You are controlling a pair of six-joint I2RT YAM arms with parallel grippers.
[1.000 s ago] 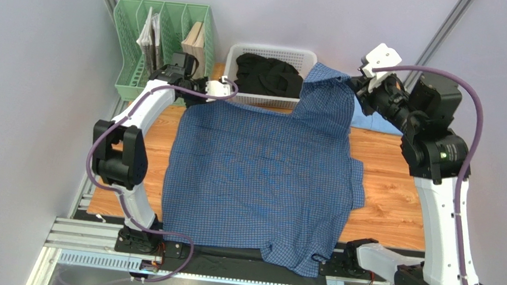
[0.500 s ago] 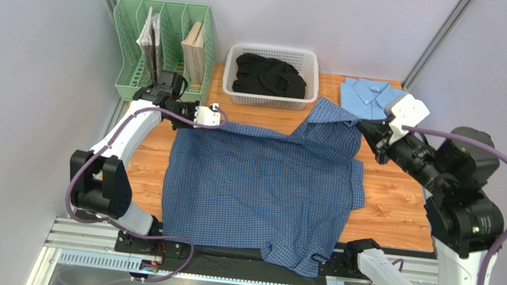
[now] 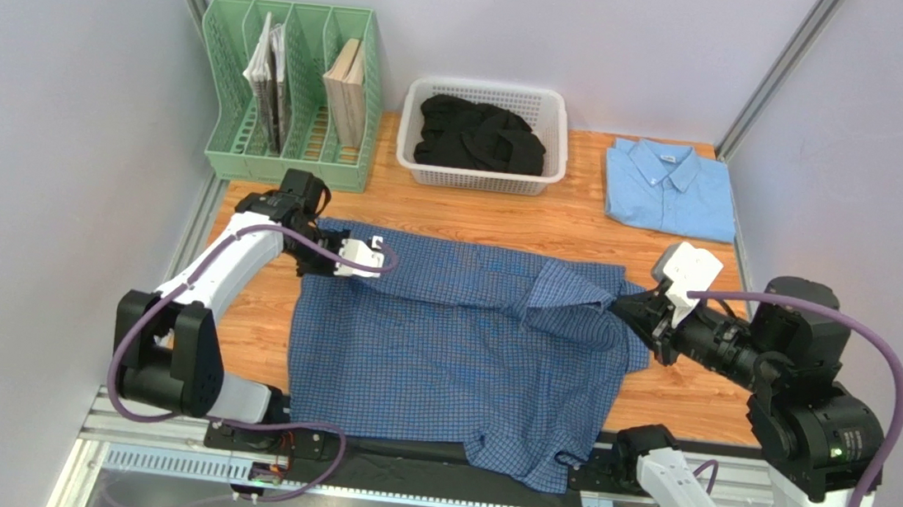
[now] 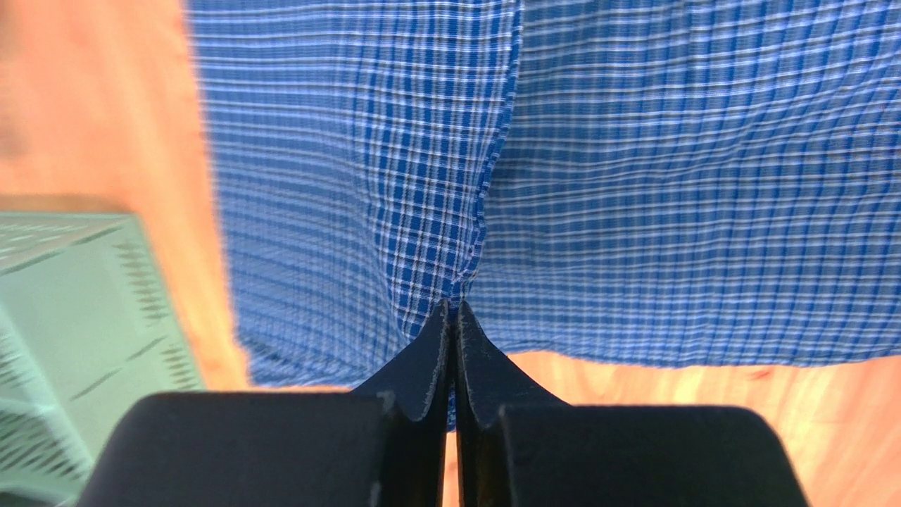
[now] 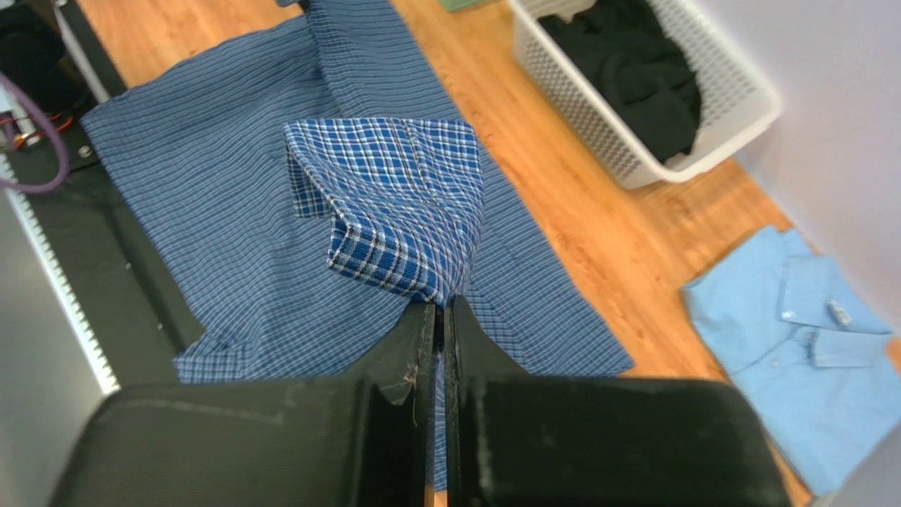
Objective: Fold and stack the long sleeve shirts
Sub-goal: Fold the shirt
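The dark blue checked shirt (image 3: 461,341) lies spread on the wooden table, its top part folded toward me. My left gripper (image 3: 379,255) is shut on its far left edge; the left wrist view shows the cloth (image 4: 465,190) pinched between the closed jaws (image 4: 455,308). My right gripper (image 3: 628,308) is shut on the far right edge, a doubled flap (image 5: 397,206) hanging from its tips (image 5: 442,303). The plain light blue shirt (image 3: 670,188) lies folded at the table's back right, also in the right wrist view (image 5: 804,370).
A white basket (image 3: 478,175) of black clothes stands at the back middle. A green file rack (image 3: 281,163) with books stands at the back left. Bare wood (image 3: 692,389) shows right of the shirt. The shirt's hem hangs over the near edge (image 3: 524,453).
Both grippers have pulled the shirt's top edge down and toward me, from raised at the back to over the shirt's upper part. The light blue shirt is now uncovered.
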